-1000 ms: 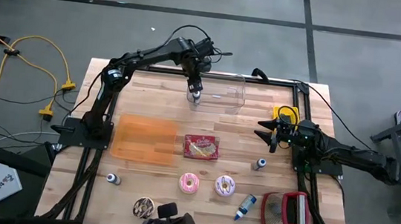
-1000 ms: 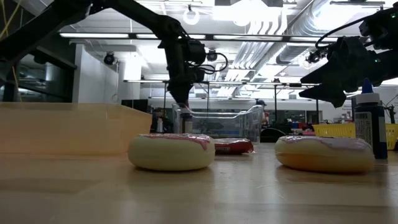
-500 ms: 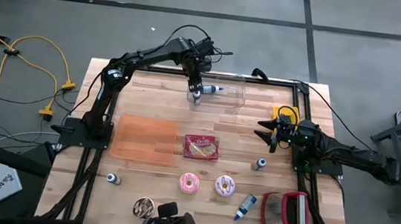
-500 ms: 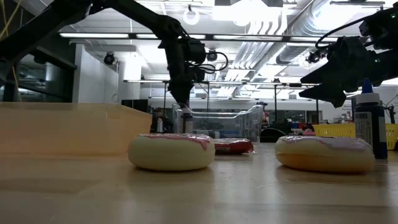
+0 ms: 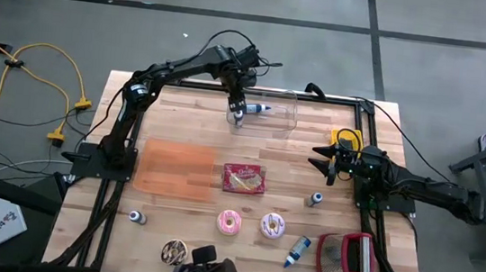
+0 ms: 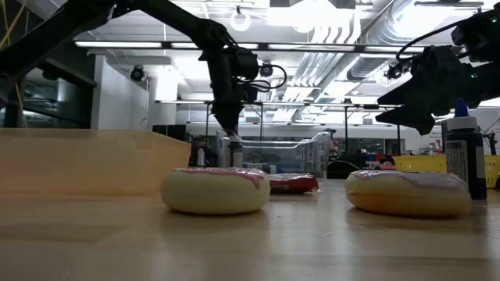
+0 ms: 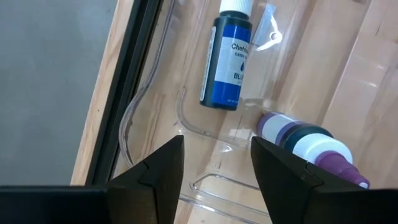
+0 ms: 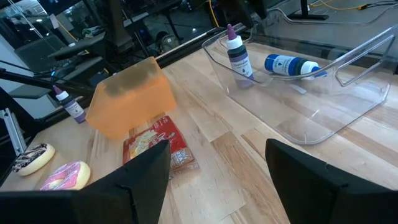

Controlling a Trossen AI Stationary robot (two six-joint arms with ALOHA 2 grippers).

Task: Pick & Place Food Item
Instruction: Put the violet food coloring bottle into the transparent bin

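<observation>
Item: blue bottle [image 7: 226, 59], lying on its side inside the clear bin [image 5: 274, 112] at the far edge of the tabletop [image 5: 173, 201], beside an upright purple-capped bottle [image 7: 311, 144].

Step in hand: we judge this to be the release at the end of a placement. The left end effector [image 7: 214, 165] hangs over the bin with its fingers parted and nothing between them; the blue bottle lies free just beyond them.

Next move: we would expect the left arm to lift clear of the bin wall, then turn to another item (a pink-iced doughnut, a lilac-iced one, a red snack packet [image 5: 245, 179] and further small bottles lie in the middle and near part of the tabletop). The lift wants care, since the bin rim sits close under the fingers.

Right end effector [image 8: 217, 171]: parked at the right side of the tabletop, fingers spread wide, empty.

Writing: the blue bottle's label seems to begin "Chef" with "CANDY" in small type under it and "BLU" below; the rest curves out of sight. The packet's print is too small to read.
</observation>
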